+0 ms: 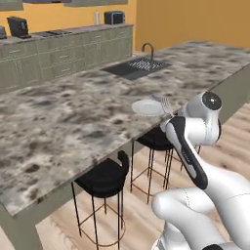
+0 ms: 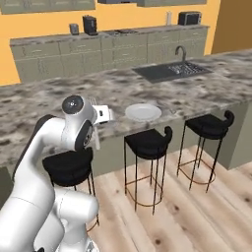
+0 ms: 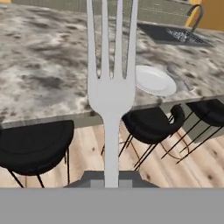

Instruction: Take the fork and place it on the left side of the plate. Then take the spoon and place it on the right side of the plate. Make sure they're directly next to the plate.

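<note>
A silver fork [image 3: 111, 94] stands straight up from my gripper [image 3: 111, 180], which is shut on its handle; its tines [image 1: 166, 104] poke up beside my arm. The hand [image 2: 103, 114] hangs at the counter's front edge, over the stools and a short way left of the plate in the right base view. The small white plate [image 3: 154, 80] [image 2: 143, 112] [image 1: 146, 107] lies near the front edge of the marble counter. A faint grey spoon [image 3: 183, 80] lies on the counter just beyond the plate's right side.
Three black bar stools [image 2: 150, 142] stand under the counter's front edge. A dark sink with a curved faucet [image 2: 172, 70] is set into the counter behind the plate. Cabinets with appliances [image 2: 89, 24] line the far orange wall.
</note>
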Controlling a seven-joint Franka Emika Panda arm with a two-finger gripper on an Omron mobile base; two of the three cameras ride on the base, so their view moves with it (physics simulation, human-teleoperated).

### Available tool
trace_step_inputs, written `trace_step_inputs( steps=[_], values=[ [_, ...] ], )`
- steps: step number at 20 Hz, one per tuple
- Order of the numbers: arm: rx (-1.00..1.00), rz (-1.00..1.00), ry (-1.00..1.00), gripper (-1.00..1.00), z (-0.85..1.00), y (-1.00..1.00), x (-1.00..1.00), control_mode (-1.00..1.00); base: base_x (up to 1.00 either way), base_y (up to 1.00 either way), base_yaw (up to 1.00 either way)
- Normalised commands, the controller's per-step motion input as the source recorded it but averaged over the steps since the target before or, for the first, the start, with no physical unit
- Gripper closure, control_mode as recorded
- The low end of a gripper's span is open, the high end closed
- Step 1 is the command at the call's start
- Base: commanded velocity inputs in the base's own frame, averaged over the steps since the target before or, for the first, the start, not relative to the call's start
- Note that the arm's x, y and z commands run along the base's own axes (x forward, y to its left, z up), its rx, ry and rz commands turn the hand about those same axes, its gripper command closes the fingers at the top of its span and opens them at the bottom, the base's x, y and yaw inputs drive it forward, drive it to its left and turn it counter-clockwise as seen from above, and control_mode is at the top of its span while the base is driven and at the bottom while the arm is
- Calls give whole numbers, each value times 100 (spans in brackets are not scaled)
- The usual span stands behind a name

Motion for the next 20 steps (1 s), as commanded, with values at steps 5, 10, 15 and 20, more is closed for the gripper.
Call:
trace_step_inputs(
  steps=[5, 10, 15, 20],
  values=[
    [0, 0, 0, 100, 0, 0, 0, 100, 41, -77, 34],
    [0, 0, 0, 100, 0, 0, 0, 100, 59, -75, 29],
    [0, 0, 0, 100, 0, 0, 0, 100, 61, -26, 21],
    [0, 0, 0, 100, 0, 0, 0, 100, 62, -4, 21]
  ],
)
